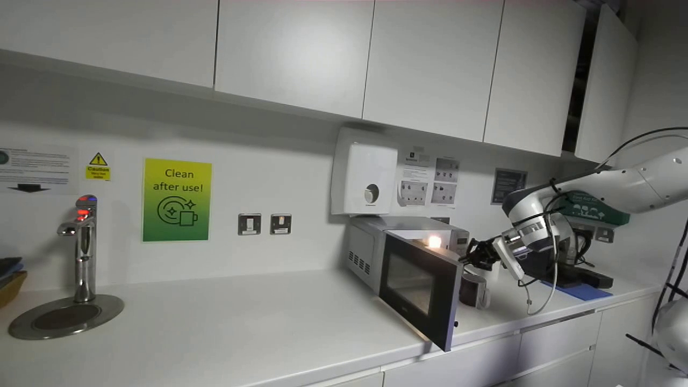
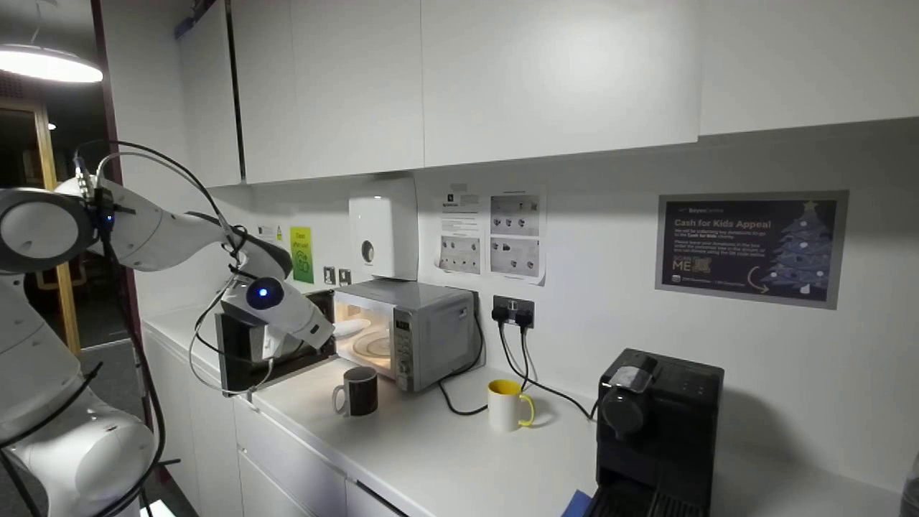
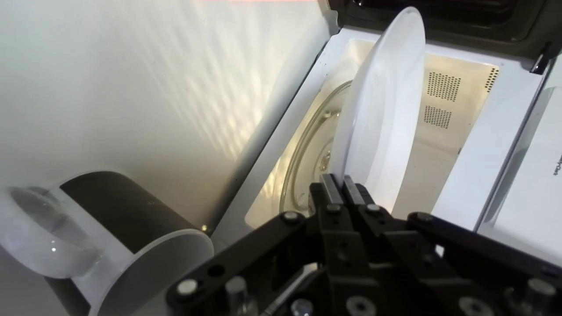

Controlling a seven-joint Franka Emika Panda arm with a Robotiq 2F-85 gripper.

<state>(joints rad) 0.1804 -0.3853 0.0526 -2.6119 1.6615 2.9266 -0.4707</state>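
My gripper [image 3: 339,180] is shut on the near rim of a white plate [image 3: 393,101], pinched between the two metal-faced fingertips. The plate extends away from the fingers in front of the lit microwave cavity; how far it reaches inside, I cannot tell. In an exterior view the plate [image 2: 350,328] shows as a pale sliver at the microwave [image 2: 445,337] opening, while the wrist hides the fingers. Within the cavity lies a glass turntable [image 3: 293,175]. The microwave door [image 1: 422,295] stands wide open, and my gripper [image 1: 465,261] is just past its edge in that exterior view.
A dark mug with a pale handle [image 2: 361,391] stands on the counter before the microwave, close below the gripper. Farther along are a white mug with yellow inside [image 2: 505,407] and a black coffee machine [image 2: 660,424]. A paper-towel dispenser [image 1: 365,174] hangs above the microwave.
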